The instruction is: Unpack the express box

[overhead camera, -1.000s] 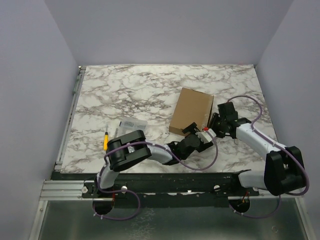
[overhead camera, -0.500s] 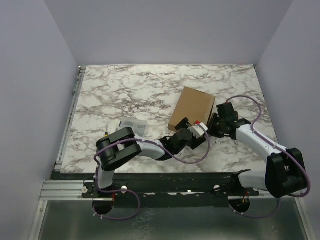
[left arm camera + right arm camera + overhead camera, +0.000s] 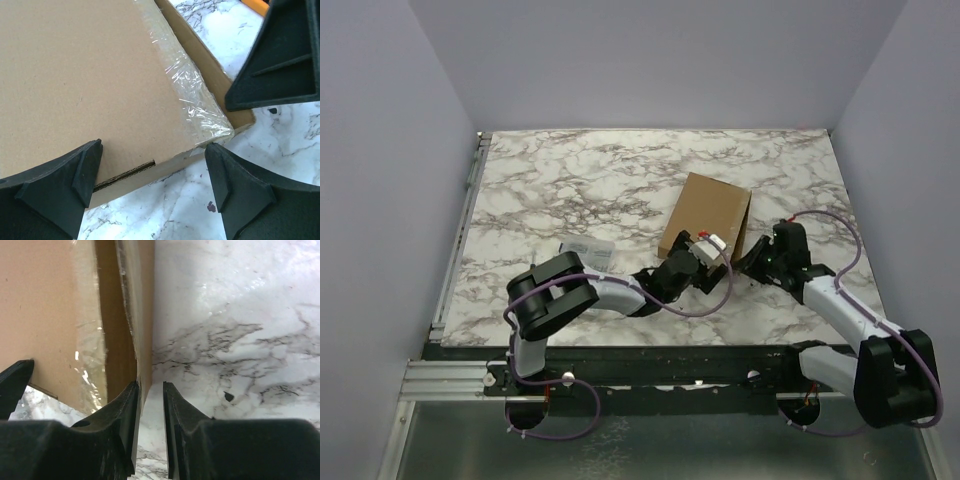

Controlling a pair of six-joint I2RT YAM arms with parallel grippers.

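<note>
1. The express box point(image 3: 706, 210) lay on the marble table point(image 3: 570, 180), right of centre and well forward of the back wall, turned a little off square.
2. Its plain brown top point(image 3: 90, 75) faced up. Crinkled clear tape point(image 3: 200, 100) wrapped over the near right corner.
3. From above, a dark band ran along the box's right long side. Whether that was a lifted lid or only shadow could not be told.
4. The left gripper point(image 3: 700, 245) stood at the box's near short edge, its claw released and spread wide. In its wrist view point(image 3: 152, 150) the two fingers straddled the taped corner. One overlapped the front face, and the other stood just beside the corner on the marble.
5. The right gripper point(image 3: 752, 258) sat at the box's near right corner, just beside the left one.
6. In its own view point(image 3: 151, 386) the fingers point(image 3: 122, 410) were drawn nearly together, with a thin cardboard wall point(image 3: 142, 340) ending at the mouth of the narrow gap. Whether the claw was actually pinching that wall could not be told.
7. A dark finger of the right gripper point(image 3: 280, 55) showed in the left wrist view beyond the corner.
8. A small clear case point(image 3: 586, 247) lay left of the box, well apart from it and near the left arm's elbow.
9. Purple cables point(image 3: 720, 300) looped along both arms.
</note>
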